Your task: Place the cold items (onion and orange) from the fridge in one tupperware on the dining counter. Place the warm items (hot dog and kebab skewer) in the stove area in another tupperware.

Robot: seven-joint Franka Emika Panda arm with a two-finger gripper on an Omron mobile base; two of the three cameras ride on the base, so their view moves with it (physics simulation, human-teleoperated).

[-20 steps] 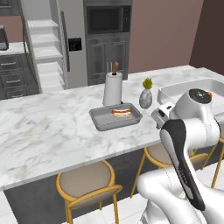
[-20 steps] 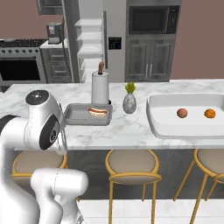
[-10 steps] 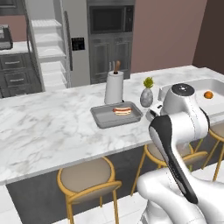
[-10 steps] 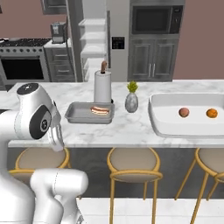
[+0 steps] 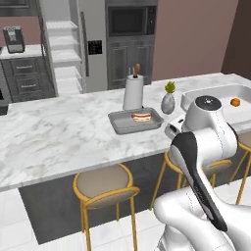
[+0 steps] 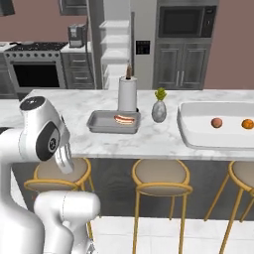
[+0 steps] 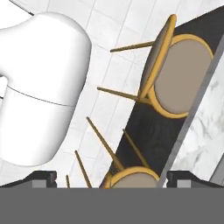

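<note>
hot dog (image 6: 124, 118) in grey tray (image 6: 99, 122), onion (image 6: 216, 122) and orange (image 6: 247, 124) in white tupperware (image 6: 194, 140)

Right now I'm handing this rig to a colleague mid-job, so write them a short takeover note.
Gripper: open, holding nothing, pointed down at the gold-framed bar stools beside the counter.
Brown onion and round orange lie apart in the white rectangular tupperware on the marble dining counter.
Hot dog in a bun lies in the grey rectangular tupperware near the white paper towel roll.
Done: cold items and hot dog.
Left: kebab skewer is not in the grey tupperware yet.
</note>
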